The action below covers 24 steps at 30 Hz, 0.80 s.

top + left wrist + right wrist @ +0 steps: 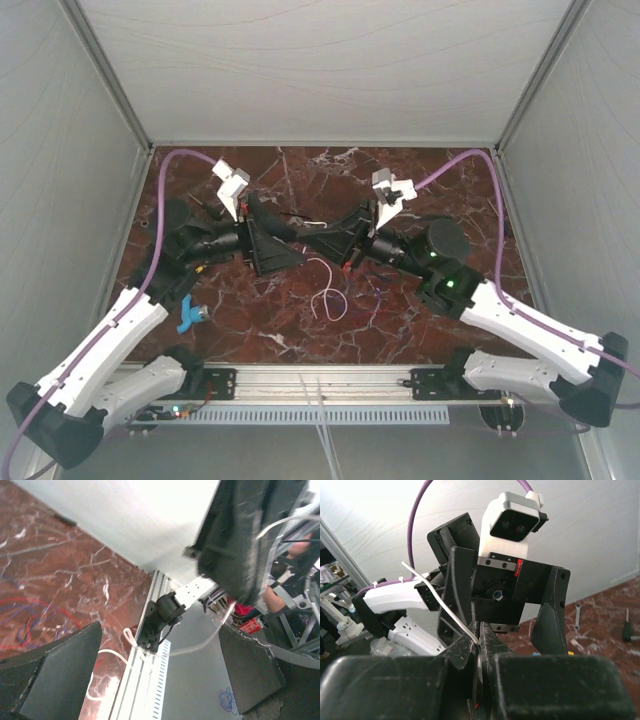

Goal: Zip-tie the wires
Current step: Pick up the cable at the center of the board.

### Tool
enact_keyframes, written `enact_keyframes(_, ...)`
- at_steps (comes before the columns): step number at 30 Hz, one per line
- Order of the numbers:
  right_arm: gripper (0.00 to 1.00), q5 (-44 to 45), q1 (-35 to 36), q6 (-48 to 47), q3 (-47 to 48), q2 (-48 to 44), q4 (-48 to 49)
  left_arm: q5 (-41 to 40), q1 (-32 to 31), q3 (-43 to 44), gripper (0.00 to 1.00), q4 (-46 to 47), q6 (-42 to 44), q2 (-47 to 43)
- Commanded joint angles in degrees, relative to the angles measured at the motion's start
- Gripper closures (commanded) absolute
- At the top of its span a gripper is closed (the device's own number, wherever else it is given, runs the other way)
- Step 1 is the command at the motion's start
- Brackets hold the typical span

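Observation:
The wires (327, 292) lie on the marble table as a loose white loop with thin purple and red strands (375, 290) beside it. The left wrist view shows the white loop (106, 655) and the coloured strands (25, 625). Above them the two grippers meet tip to tip. My right gripper (322, 240) (481, 630) is shut on a thin white zip tie (437, 597), which sticks up and to the left out of its jaws. My left gripper (290, 240) (160, 630) faces it, open, with nothing between its fingers (65, 675). The zip tie (200, 641) curves down in front of it.
A blue object (192, 315) lies at the front left by the left arm. A wrench (576, 615) and a screwdriver (626, 625) lie on the marble behind. A slotted aluminium rail (320, 378) runs along the near edge. Grey walls (60, 150) close in both sides.

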Motion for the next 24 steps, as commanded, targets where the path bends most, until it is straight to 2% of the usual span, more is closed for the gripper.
enact_keyframes(1, 1.0, 4.7, 0.4, -3.1, 1.3, -7.4, -15.4, -4.3, -0.2, -3.0, 0.0, -5.4, 6.0, -1.9)
enact_keyframes(6, 1.0, 10.9, 0.3, -1.0, -0.4, -15.8, -27.9, -7.2, -0.2, -9.0, 0.0, -5.8, 6.8, -4.0)
enact_keyframes(16, 1.0, 17.7, 0.4, 8.4, -0.2, -24.7, -56.4, -13.8, -0.2, -13.6, 0.0, -16.3, 11.3, -8.6)
enact_keyframes(20, 1.0, 18.4, 0.3, 11.6, -1.6, -25.1, -61.9, -15.8, -0.2, -14.0, 0.0, -19.1, 12.1, -10.3)
enact_keyframes(24, 1.0, 19.3, 0.4, 12.5, -3.6, -23.0, -62.3, -16.1, -0.2, -14.3, 0.0, -20.3, 11.9, -10.9)
